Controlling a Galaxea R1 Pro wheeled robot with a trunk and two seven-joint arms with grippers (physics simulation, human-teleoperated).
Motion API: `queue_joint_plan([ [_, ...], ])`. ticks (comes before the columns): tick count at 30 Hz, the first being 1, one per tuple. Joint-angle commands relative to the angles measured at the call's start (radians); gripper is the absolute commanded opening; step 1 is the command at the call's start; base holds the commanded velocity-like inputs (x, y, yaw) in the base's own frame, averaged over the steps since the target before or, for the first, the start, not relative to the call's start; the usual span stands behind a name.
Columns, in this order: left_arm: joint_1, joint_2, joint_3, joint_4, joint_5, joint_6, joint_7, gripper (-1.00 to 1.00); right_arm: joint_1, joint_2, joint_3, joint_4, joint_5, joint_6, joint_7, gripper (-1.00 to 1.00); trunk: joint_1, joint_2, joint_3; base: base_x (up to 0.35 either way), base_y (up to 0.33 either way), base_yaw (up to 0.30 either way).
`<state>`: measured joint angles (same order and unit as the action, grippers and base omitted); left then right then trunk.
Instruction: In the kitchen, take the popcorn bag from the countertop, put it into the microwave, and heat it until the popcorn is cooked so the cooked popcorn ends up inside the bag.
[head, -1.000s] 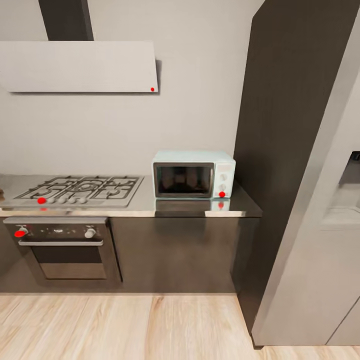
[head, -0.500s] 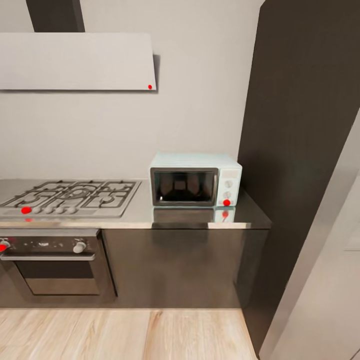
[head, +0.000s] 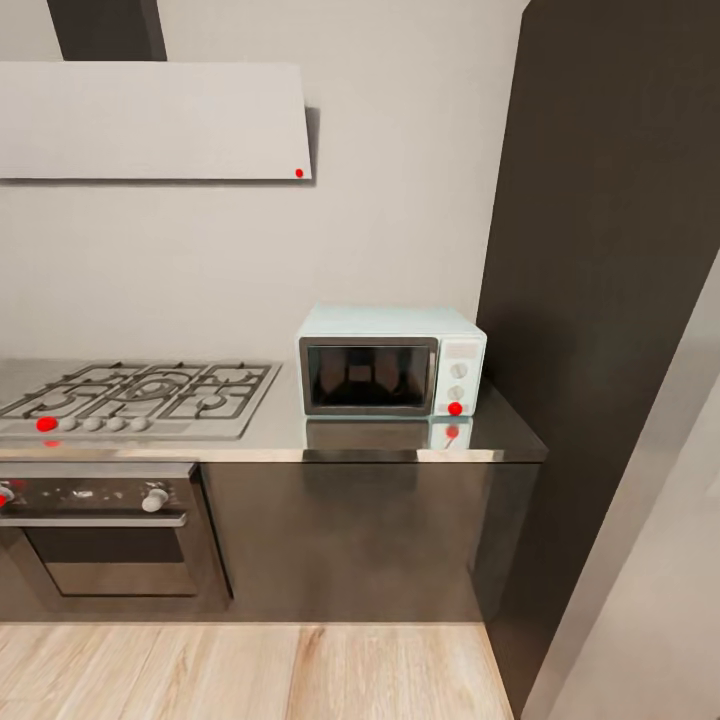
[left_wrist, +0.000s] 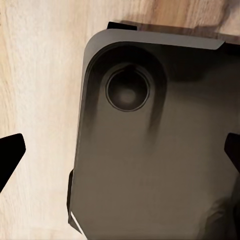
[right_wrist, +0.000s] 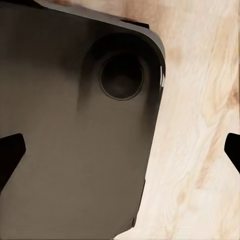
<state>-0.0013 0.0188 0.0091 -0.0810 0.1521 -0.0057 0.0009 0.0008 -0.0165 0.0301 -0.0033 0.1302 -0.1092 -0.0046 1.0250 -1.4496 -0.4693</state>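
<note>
Where my head camera looks forward and down, the kitchen's largest mass is one tall dark cabinet panel rising at the right, its edge meeting the right end of the countertop. A pale wall backs the whole run, with one pale extractor hood mounted above the gas hob. The wood floor in front of the dark cabinet fronts lies open across the lower view, up to the tall panel's foot. One dark steel oven sits under the hob, cut by the left border. The countertop's front edge runs straight from the left border to the tall panel; a bare strip of worktop shows between hob and microwave.

One microwave stands on the countertop's right end, near the tall panel, door shut, its two knobs at the right of the door. Small red dots count six: one on the hood, one on the hob, one at the oven front, one on the microwave, two mirrored in the worktop.

My left gripper hangs over my dark base and the floor, fingertips wide apart, holding nothing. My right gripper likewise stands spread and empty above base and floor.
</note>
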Motion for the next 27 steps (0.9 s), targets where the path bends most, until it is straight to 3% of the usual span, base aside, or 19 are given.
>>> queue_joint_plan([
  [1, 0.0, 0.0, 0.001, 0.0, 0.007, -0.001, 0.0, 1.0, 0.0, -0.001, 0.0, -0.009, 0.005, -0.001, -0.002, 1.0, 0.0, 0.0, -0.001, 0.0, 0.0, 0.0],
  [6, 0.0, -0.001, 0.002, 0.0, 0.007, 0.0, 0.001, 1.0, -0.001, 0.011, 0.0, -0.198, 0.01, 0.035, -0.029, 1.0, 0.0, 0.0, -0.001, 0.0, 0.0, 0.0],
  [8, 0.0, -0.002, 0.002, 0.0, 0.007, 0.0, 0.001, 1.0, -0.001, 0.012, 0.001, -0.299, 0.011, 0.099, -0.031, 1.0, 0.0, 0.0, -0.001, 0.0, 0.0, 0.0],
  [11, 0.0, -0.002, 0.002, 0.0, 0.007, -0.001, 0.001, 1.0, -0.001, 0.014, 0.002, -0.536, 0.008, 0.276, -0.031, 1.0, 0.0, 0.0, -0.001, 0.0, 0.0, 0.0],
  [12, 0.0, -0.002, 0.002, 0.0, 0.007, 0.0, 0.001, 1.0, -0.001, 0.015, 0.002, -0.659, 0.004, 0.372, -0.03, 1.0, 0.0, 0.0, -0.001, 0.0, 0.0, 0.0],
  [13, 0.0, -0.002, 0.002, 0.0, 0.007, 0.0, 0.001, 1.0, -0.004, 0.021, 0.002, -0.886, -0.001, 0.557, -0.026, 1.0, 0.0, 0.0, -0.001, 0.0, 0.0, 0.0],
  [15, 0.0, -0.002, 0.001, 0.0, 0.006, -0.001, 0.001, 1.0, -0.021, 0.052, 0.003, -1.038, 0.001, 0.684, -0.029, 1.0, 0.0, 0.0, -0.001, 0.0, 0.0, 0.0],
  [18, 0.0, -0.002, 0.0, 0.0, 0.006, -0.002, 0.001, 1.0, -0.107, 0.075, 0.003, -1.123, 0.01, 0.786, -0.033, 1.0, 0.0, 0.0, -0.001, 0.0, 0.0, 0.0],
  [20, 0.0, -0.003, 0.001, 0.0, 0.006, -0.002, 0.001, 1.0, -0.202, 0.08, 0.002, -1.138, 0.011, 0.869, -0.035, 1.0, 0.0, 0.0, -0.001, 0.0, 0.0, 0.0],
  [21, 0.0, -0.003, 0.002, 0.0, 0.006, -0.002, 0.001, 1.0, -0.285, 0.082, 0.002, -1.143, 0.009, 0.917, -0.035, 1.0, 0.0, 0.0, -0.001, 0.0, 0.0, 0.0],
  [27, 0.0, -0.003, 0.001, -0.001, 0.006, -0.002, 0.001, 1.0, -0.488, 0.098, 0.002, -1.144, 0.002, 0.964, -0.036, 1.0, 0.0, 0.0, -0.001, 0.0, 0.0, 0.0],
])
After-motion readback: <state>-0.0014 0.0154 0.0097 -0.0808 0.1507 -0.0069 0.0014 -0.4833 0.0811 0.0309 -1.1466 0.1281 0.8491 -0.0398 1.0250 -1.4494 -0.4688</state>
